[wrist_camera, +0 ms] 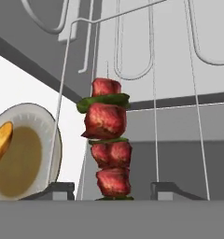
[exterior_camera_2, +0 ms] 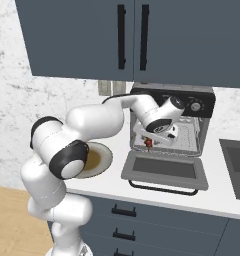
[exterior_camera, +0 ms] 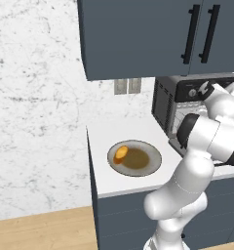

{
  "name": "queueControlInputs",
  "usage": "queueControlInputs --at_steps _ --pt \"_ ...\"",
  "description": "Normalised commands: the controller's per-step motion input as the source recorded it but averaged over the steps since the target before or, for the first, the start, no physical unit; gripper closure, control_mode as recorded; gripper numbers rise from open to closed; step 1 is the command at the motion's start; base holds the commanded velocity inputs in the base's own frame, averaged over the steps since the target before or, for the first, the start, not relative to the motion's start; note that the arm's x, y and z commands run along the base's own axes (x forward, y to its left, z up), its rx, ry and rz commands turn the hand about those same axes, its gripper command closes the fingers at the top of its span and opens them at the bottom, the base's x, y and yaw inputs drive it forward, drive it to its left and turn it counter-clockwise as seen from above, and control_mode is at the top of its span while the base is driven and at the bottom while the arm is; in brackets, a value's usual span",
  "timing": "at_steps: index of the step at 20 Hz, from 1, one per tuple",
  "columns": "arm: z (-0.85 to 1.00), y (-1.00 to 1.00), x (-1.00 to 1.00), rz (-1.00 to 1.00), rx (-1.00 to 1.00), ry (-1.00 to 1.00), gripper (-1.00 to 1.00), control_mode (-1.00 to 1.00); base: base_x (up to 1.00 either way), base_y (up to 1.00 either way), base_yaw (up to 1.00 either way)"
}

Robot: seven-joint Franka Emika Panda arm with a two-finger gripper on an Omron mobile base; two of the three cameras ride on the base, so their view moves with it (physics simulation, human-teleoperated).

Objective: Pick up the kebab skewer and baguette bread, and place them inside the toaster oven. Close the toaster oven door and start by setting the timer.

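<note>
My fingers (wrist_camera: 111,192) are showing as two small dark tips at the bottom of the hand view, standing apart on either side of the kebab skewer (wrist_camera: 108,149); whether they are touching it I cannot tell. The skewer is standing between them, threaded with glossy dark red chunks and thin green slices, in front of the wire rack (wrist_camera: 153,70) of thin grey rods. In the right base view the skewer is appearing as a tiny red speck below my hand at the mouth of the toaster oven (exterior_camera_2: 197,107), a boxy black unit with round knobs along its top panel. The toaster oven door (exterior_camera_2: 164,170) is lying dropped open, flat, with its glass window and thin bar handle facing forward. The left base view is showing what my arm is covering in the right one: the stubby orange-golden baguette bread (exterior_camera: 121,154) resting on the left part of the round grey plate (exterior_camera: 153,165) on the white counter (exterior_camera: 102,134). There my arm is hiding most of the oven.
</note>
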Motion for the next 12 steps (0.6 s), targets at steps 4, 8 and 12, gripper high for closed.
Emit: queueControlInputs --at_steps 4,8,12 --pt "0.00 0.00 0.00 0.00 0.00 -0.01 -1.00 -1.00 0.00 0.00 0.00" --pt "0.11 -0.01 0.01 0.00 0.00 -0.03 -1.00 -1.00 0.00 0.00 0.00" --pt "0.56 0.23 -0.82 0.00 0.00 -0.12 -1.00 -1.00 0.00 0.00 0.00"
